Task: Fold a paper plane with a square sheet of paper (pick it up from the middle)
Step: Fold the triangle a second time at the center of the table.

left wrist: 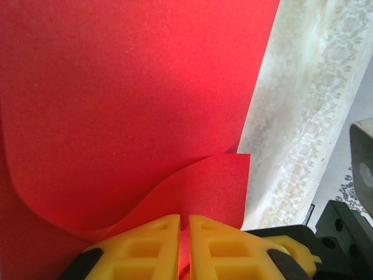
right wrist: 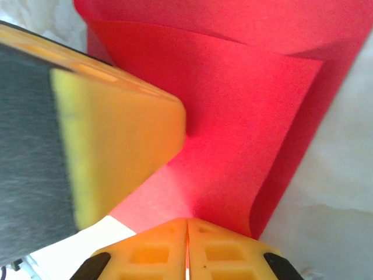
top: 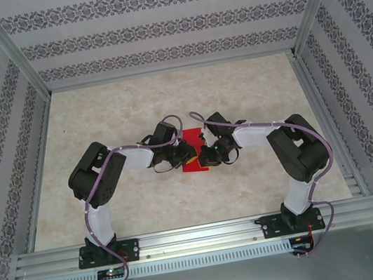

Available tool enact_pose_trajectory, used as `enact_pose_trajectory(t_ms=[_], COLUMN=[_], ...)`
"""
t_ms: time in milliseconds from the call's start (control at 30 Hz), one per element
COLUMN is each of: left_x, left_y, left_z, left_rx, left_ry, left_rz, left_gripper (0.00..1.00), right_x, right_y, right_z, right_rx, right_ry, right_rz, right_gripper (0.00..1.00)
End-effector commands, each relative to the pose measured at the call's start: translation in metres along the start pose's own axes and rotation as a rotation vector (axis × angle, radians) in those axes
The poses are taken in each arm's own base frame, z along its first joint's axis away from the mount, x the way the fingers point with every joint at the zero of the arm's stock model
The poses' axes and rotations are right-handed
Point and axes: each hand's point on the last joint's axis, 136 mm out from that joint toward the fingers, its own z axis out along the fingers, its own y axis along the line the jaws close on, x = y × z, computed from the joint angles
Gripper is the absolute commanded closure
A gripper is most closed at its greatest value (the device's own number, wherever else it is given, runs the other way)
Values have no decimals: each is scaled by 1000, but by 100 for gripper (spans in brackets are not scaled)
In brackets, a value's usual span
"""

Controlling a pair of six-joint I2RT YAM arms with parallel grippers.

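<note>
The square sheet of paper (top: 194, 154) is bright red and lies mid-table between both arms, bent over on itself in curved layers. My left gripper (top: 182, 159) meets it from the left. In the left wrist view the yellow fingers (left wrist: 157, 245) of the left gripper (left wrist: 184, 217) are shut on a curled flap of the paper (left wrist: 128, 87), with red showing in the slit between them. My right gripper (top: 207, 155) comes from the right, and in its wrist view the right gripper (right wrist: 187, 220) is shut on the paper's (right wrist: 250, 122) edge. A paper plane is out of view.
Pale marbled tabletop (top: 166, 100) surrounds the paper inside a metal frame with patterned walls. The left gripper's yellow finger (right wrist: 116, 134) looms large and close at the left of the right wrist view. Bare table (left wrist: 291, 116) shows right of the paper.
</note>
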Motion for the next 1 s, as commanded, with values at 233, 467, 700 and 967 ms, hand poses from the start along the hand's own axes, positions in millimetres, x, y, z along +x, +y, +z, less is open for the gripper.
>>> enact_pose_trajectory(t_ms=[233, 467, 700, 967], left_x=[7, 7, 7, 7], left_y=[44, 45, 48, 51], left_z=[5, 5, 5, 4], left_rx=[-162, -165, -171, -183], left_ry=[-7, -7, -13, -17], left_rz=[-67, -70, -76, -83], left_gripper=[85, 85, 86, 86], right_x=[-25, -16, 0, 20], right_y=[11, 3, -10, -22], right_z=[-13, -2, 4, 5], right_rx=[0, 19, 54, 84], right_ry=[-46, 1, 50, 94], right_rz=[-20, -14, -1, 18], right_gripper=[90, 90, 90, 90])
